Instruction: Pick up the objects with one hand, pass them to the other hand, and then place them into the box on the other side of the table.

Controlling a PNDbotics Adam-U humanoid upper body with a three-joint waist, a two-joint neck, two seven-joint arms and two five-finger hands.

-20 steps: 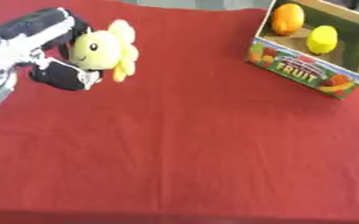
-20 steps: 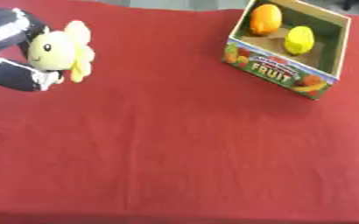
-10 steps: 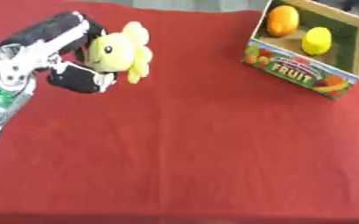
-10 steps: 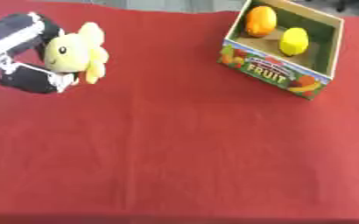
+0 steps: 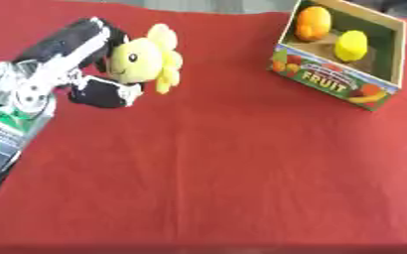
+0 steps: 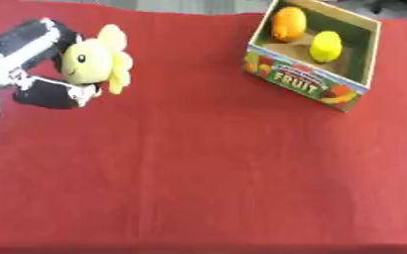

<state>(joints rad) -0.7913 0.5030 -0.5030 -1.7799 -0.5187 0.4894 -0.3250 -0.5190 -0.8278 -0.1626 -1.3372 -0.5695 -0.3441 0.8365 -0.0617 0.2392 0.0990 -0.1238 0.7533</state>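
While the left hand (image 5: 102,79) has its fingers and thumb curled around a yellow plush toy (image 5: 142,59), it holds that toy above the red tabletop (image 5: 216,168) near the far left corner. No right hand shows in either view. Across the cloth, at the far right corner, sits the fruit box (image 5: 342,52), already containing an orange fruit (image 5: 313,22) and a yellow fruit (image 5: 351,45).

By my judgement, the step in hand is carrying the toy toward the middle for the handover. To do it well, the left hand should present the toy's free petal side toward the right, keeping its fingers curled until the other hand has closed on it.
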